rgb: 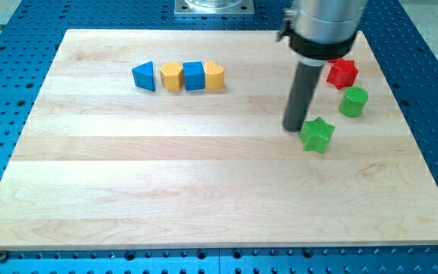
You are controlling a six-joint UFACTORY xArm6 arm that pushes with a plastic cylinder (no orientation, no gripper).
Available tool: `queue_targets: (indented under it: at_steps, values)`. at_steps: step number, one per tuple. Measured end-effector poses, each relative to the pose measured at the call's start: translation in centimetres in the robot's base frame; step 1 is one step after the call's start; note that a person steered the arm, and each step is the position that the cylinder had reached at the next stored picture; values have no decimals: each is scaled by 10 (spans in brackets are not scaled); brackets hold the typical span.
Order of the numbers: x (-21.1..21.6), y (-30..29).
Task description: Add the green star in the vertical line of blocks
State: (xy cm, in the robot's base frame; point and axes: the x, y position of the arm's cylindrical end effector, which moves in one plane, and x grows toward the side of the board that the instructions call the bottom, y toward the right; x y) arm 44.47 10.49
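Basically barely started: my tip [293, 127], a bare rod with no gripper to open or close, touches the green star [317, 135] near the board's right edge, far from the block row [179, 76].

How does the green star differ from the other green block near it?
The green star has pointed arms; the green cylinder is round. The green star sits nearer the view's bottom and left, right beside my tip; the green cylinder stands apart from my tip, just below the red star. Both are green.
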Motion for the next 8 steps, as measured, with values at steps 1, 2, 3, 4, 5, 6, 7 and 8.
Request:
queue_targets:
  at_steps: [1,2,3,4,5,6,7,8]
  values:
    - [33,-7]
    - [18,40]
    - [13,53]
    - [13,65]
    - [14,83]
    - [40,83]
    - [87,72]
    - [115,70]
